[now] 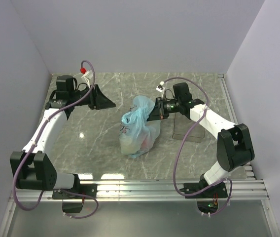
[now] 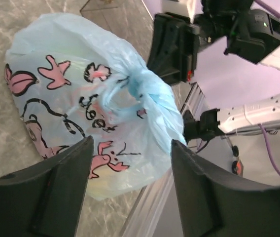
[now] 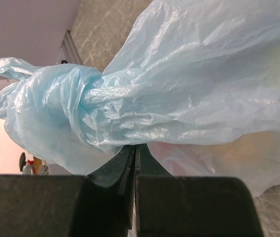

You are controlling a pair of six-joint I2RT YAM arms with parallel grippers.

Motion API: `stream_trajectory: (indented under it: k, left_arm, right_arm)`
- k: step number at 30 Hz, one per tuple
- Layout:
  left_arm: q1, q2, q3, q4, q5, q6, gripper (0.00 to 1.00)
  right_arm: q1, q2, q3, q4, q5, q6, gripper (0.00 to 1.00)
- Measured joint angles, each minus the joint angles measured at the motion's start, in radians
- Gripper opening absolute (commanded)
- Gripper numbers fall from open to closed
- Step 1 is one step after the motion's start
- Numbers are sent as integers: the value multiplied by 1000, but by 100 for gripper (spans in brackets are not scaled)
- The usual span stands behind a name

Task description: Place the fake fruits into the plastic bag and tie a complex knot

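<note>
The light-blue plastic bag with its pink-and-dark print stands in the middle of the table, its neck twisted into a knot. The fake fruits show only as yellowish and reddish shapes through the plastic. My right gripper is shut, its tips pinching the bag's film just beside the knot. My left gripper stands open to the left of the bag, apart from it, with nothing between its fingers.
A clear rectangular tray sits on the marble table under my right arm. Grey walls close in the left, back and right sides. A metal rail runs along the near edge.
</note>
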Motion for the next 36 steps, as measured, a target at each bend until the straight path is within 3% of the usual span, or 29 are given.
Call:
stream_trajectory:
  k: [7,13,24,29,36]
  left_arm:
    - [-67,-21,9,-130,-35,11,77]
    - [-182,-15,-17,-92,-69,-72,75]
    - [-214,143,-58,-5,-72,-193,36]
    - [-209,143,-80,-11,-57,-179,0]
    - [-82,143,-81,-82,-190,-72,0]
  right_arm:
    - [0,0,1,-45,14,-39,0]
    - [0,0,3,-57,14,-51,0]
    - [-5,-1,54,-116,23,-105,0]
    - [-26,-3,54,-151,33,-122,0]
    - [-129,-43,51,-214,48,-165,0]
